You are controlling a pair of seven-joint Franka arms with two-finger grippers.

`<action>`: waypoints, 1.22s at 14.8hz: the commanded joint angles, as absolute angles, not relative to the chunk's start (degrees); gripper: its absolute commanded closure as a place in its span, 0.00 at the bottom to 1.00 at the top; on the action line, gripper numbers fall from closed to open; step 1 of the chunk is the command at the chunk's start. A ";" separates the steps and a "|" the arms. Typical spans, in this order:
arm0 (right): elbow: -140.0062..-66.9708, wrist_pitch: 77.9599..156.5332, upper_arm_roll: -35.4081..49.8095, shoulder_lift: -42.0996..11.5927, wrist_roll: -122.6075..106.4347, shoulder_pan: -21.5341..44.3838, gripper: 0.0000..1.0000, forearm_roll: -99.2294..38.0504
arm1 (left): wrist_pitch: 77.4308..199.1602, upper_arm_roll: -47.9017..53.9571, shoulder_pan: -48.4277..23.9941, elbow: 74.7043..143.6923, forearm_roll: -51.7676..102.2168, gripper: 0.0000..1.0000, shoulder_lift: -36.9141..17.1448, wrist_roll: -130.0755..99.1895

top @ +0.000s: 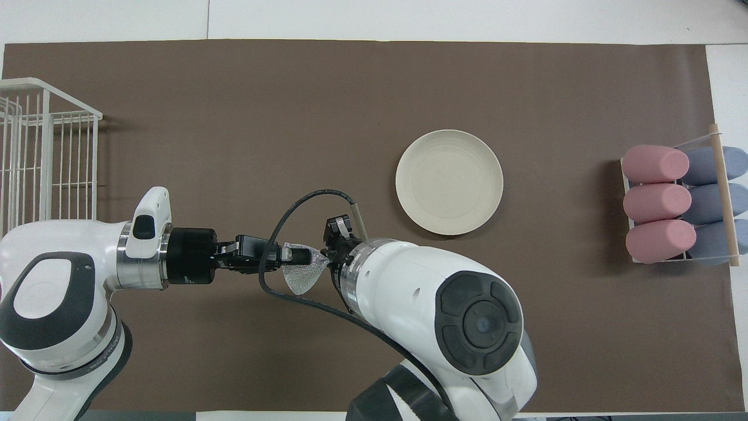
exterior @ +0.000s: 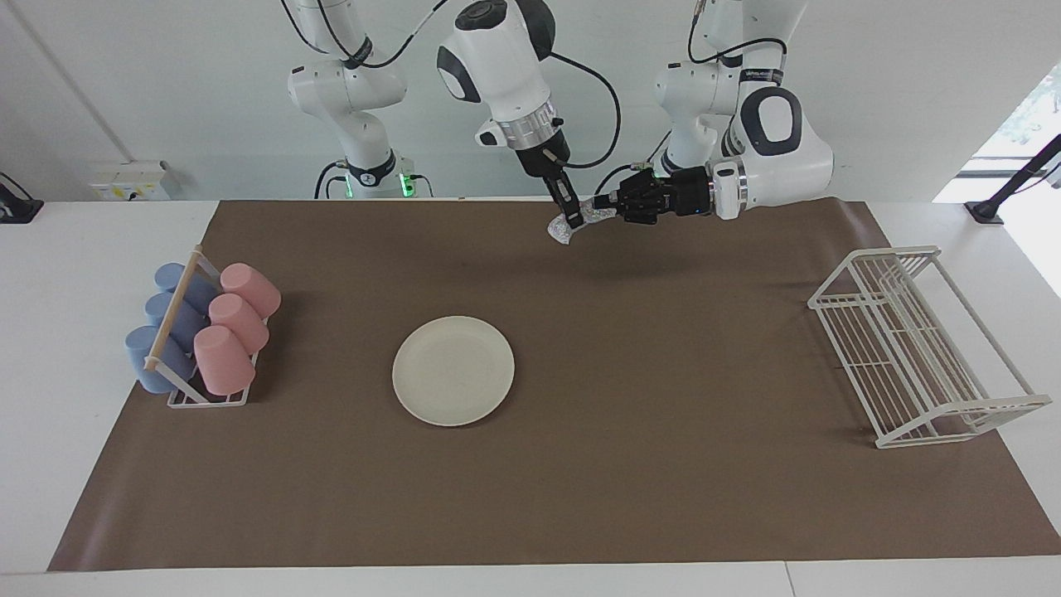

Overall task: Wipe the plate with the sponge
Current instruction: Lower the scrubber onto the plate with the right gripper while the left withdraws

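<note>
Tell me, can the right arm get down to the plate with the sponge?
Probably yes. The right gripper pinches the sponge up in the air, and only bare brown mat lies between it and the plate. The left gripper is beside the sponge.

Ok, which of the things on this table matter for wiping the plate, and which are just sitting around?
For the job:
- plate, bare on the brown mat
- sponge, up in the air between both end effectors, over the mat

Lying about:
- cup rack with pink and blue cups
- white wire rack
- brown mat

The round cream plate (exterior: 453, 371) lies flat on the brown mat (exterior: 663, 464). The shiny sponge (exterior: 570, 225) is held up above the mat.
</note>
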State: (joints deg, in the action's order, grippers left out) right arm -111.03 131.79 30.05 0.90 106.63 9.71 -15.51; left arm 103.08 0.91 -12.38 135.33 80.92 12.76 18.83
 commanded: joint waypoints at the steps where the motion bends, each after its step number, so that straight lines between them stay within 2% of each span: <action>1: -112.49 132.36 30.32 0.01 100.92 5.82 1.00 -16.96 | 102.48 0.44 -12.57 135.97 79.63 0.00 14.24 17.49; 5: -113.11 133.77 30.15 -7.01 89.86 -0.95 1.00 -16.96 | 102.66 0.44 -12.39 135.97 79.37 0.00 14.33 17.31; 8: -119.34 142.45 30.06 -8.61 81.23 -5.79 1.00 -16.79 | 102.74 0.44 -11.60 135.79 78.84 0.00 14.33 17.23; 13: -120.32 148.88 30.06 -15.63 78.58 -5.19 1.00 -16.79 | 103.36 0.44 -9.50 134.13 71.74 0.00 13.89 16.88; 18: -120.59 151.86 29.88 -20.65 71.28 -6.24 1.00 -16.79 | 106.17 0.44 -8.62 132.98 54.09 0.00 13.62 10.91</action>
State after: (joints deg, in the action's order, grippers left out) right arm -120.30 148.94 29.41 -18.50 75.06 -5.11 -15.51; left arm 105.02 0.14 -9.38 133.43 60.10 13.04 13.67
